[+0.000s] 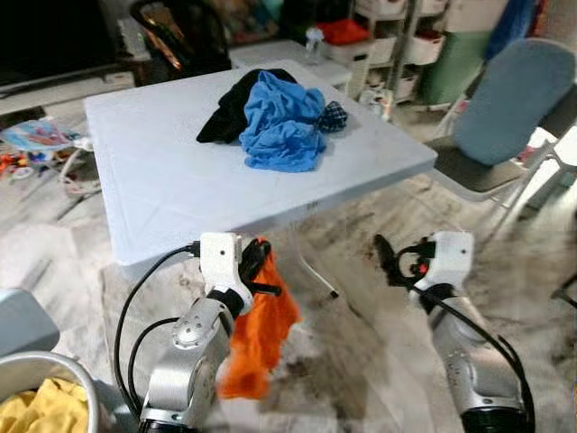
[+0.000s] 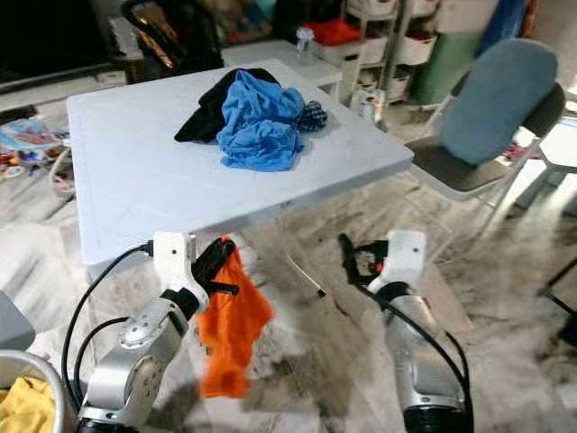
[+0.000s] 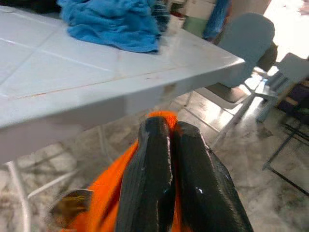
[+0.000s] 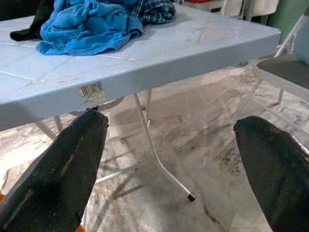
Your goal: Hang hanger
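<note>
Hanger: you are not seeing one anywhere in these frames. You are looking down at a white folding table at 12 o'clock, carrying a heap of clothes: a blue garment lying over a black garment, with a checked cloth at its 3 o'clock. A grey chair is standing at 2 o'clock. A tub holding yellow cloth is sitting at 8 o'clock. Your left gripper is hovering just in front of the table's near edge, fingers pressed together on an orange cloth hanging down from them. Your right gripper is hanging at 4 o'clock, fingers spread wide, holding nothing.
</note>
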### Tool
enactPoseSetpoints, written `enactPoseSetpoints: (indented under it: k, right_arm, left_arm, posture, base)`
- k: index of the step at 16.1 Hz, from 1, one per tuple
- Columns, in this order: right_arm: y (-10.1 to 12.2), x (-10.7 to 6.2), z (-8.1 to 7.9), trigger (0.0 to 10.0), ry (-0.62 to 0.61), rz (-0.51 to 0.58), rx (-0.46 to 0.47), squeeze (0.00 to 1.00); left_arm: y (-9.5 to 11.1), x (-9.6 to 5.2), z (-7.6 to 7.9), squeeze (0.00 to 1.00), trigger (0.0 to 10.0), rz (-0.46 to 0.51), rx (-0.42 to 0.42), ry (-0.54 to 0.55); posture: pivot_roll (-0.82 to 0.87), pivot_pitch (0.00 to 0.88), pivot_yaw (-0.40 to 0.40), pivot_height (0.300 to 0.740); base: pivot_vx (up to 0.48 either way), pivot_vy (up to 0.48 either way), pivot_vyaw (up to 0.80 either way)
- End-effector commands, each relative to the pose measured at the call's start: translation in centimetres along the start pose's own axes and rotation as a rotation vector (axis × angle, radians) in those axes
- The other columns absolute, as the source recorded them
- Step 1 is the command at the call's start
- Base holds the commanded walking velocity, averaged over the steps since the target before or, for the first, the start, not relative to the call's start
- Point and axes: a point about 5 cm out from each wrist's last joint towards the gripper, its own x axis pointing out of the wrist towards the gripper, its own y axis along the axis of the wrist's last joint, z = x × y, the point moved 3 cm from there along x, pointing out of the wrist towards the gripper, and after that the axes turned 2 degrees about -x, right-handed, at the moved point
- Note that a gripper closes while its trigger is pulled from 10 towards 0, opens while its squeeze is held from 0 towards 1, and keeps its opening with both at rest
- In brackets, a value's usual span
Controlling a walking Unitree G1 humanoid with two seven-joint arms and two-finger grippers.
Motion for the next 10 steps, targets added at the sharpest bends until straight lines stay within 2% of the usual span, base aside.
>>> enactPoseSetpoints:
  k: [1, 10]
  right_arm:
    - [0.54, 0.05, 0.72, 10.0, -0.023, 0.016, -0.015, 0.0]
    - [0.29, 0.14, 0.79, 10.0, -0.035, 0.006, -0.023, 0.0]
  left_arm:
    - [0.79, 0.08, 1.11, 0.0, 10.0, 0.029, -0.01, -0.044]
    - [0.36, -0.16, 1.2, 0.0, 10.0, 0.005, -0.003, -0.072]
  posture:
    - [-0.13, 0.0, 0.01, 0.74]
    - [-0.12, 0.0, 0.014, 0.74]
  base:
    - [0.0, 0.0, 0.0]
    - [0.0, 0.0, 0.0]
